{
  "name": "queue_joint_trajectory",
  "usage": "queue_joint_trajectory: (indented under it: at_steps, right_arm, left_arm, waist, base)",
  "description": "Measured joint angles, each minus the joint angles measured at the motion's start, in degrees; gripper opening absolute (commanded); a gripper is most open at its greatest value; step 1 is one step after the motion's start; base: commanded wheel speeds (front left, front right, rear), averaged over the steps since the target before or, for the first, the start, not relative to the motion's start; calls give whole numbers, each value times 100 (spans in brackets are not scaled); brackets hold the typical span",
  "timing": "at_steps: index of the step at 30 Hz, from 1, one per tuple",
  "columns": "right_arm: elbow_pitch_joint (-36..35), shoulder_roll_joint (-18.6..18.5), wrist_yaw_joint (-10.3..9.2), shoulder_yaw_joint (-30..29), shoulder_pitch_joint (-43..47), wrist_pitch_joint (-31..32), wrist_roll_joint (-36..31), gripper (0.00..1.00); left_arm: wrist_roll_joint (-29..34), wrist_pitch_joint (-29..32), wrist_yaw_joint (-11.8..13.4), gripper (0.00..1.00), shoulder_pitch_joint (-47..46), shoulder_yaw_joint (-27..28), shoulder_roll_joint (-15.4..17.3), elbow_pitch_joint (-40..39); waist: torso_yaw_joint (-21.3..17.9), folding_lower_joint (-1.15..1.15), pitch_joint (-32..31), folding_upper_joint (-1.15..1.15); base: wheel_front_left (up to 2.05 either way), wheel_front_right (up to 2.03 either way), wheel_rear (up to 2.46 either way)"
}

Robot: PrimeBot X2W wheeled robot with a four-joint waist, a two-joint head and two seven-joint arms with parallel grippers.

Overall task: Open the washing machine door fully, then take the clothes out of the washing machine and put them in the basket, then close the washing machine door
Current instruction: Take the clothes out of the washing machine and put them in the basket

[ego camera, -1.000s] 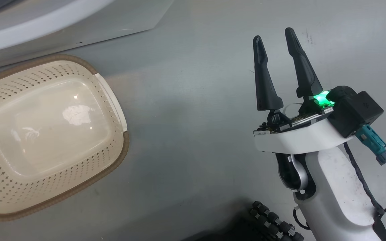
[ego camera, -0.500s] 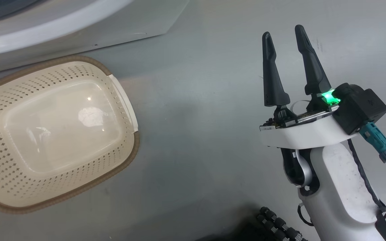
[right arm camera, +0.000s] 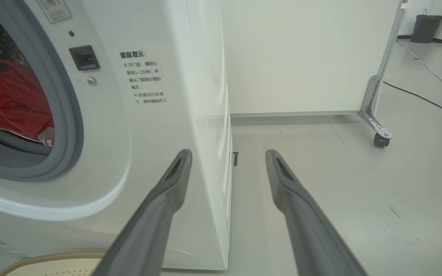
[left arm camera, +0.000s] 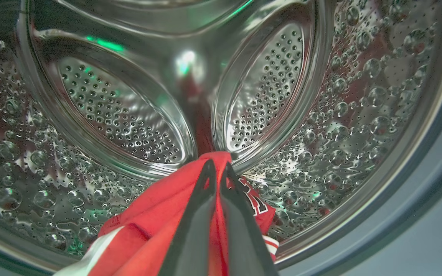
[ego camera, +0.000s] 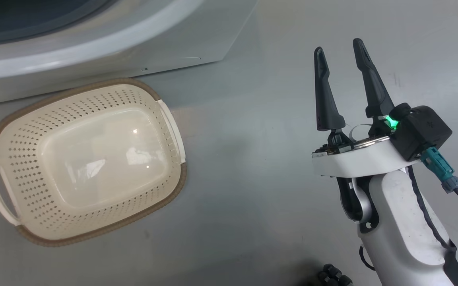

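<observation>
Low on the grey floor (ego camera: 253, 167) stands the washing machine (right arm camera: 159, 115), its round mouth uncovered and ringed by a grey seal (right arm camera: 71, 126). Inside, the perforated steel drum (left arm camera: 129, 115) curves around the left wrist view. The basket (ego camera: 26, 178) sits on the floor just in front of the machine's base, its glossy bottom showing. It lies well to the left of the right gripper (ego camera: 338, 45) in the head view. The clothes (left arm camera: 155, 214) lie at the bottom front of the drum, red cloth with a white stripe and some dark lettering. The left gripper (left arm camera: 218, 165) reaches into the drum with its fingers pressed together on a raised peak of that red cloth, which spreads down around both fingers. The right gripper hangs above the floor beside the machine's front corner, fingers spread wide apart and clasping nothing. Seen from its wrist, the red clothes show through the mouth, far off to its left.
</observation>
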Motion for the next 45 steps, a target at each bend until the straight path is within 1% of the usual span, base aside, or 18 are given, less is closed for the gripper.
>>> queue_joint_trajectory:
  at_steps: [6,7,9,11,17,24,26,35,36,41,45]
  right_arm:
    - [137,0,60,-99,174,0,-151,100]
    - [170,-1,83,-146,243,0,-179,100]
    - [188,-1,87,-158,270,0,-196,100]
    - [226,-2,134,-179,310,0,-205,100]
    - [336,-3,183,-287,574,0,-253,100]
    - [441,-1,236,-399,867,0,-286,100]
    - [459,-2,285,-430,939,0,-288,100]
    - [503,0,348,-482,1235,0,-292,100]
    - [502,0,352,-489,1268,0,-292,100]
    - [459,1,386,-497,1395,0,-292,100]
    - [388,1,397,-510,1425,0,-292,100]
  left_arm:
    - [-31,-601,135,0,632,5,-364,-234]
    - [-57,-758,153,0,861,-1,-476,-300]
    - [-63,-834,174,0,976,-15,-513,-331]
    - [-64,-989,198,0,1199,-18,-565,-392]
    - [-66,-1377,245,0,1697,-55,-784,-641]
    - [-79,-1459,293,0,2143,-90,-987,-1046]
    - [-79,-1482,294,0,2204,-88,-1026,-1179]
    - [-62,-1510,358,0,2565,-79,-1079,-1775]
    - [-60,-1510,399,0,2614,-81,-1091,-1857]
    - [-9,-1527,448,0,2900,-136,-1154,-2242]
    - [-10,-1526,456,0,3344,-257,-1230,-2234]
  waist:
    - [156,0,-316,0]
    - [212,0,-434,0]
    - [241,0,-493,0]
    - [297,0,-619,0]
    - [463,0,-1014,0]
    - [641,0,-1490,0]
    - [684,0,-1623,0]
    - [824,0,-2172,0]
    - [834,0,-2222,0]
    - [873,0,-2384,0]
    - [882,-1,-2373,0]
  base:
    - [0,0,0]
    - [0,0,0]
    - [0,0,0]
    - [0,0,0]
    - [0,0,0]
    - [0,0,0]
    - [0,0,0]
    - [0,0,0]
    - [0,0,0]
    - [0,0,0]
    - [0,0,0]
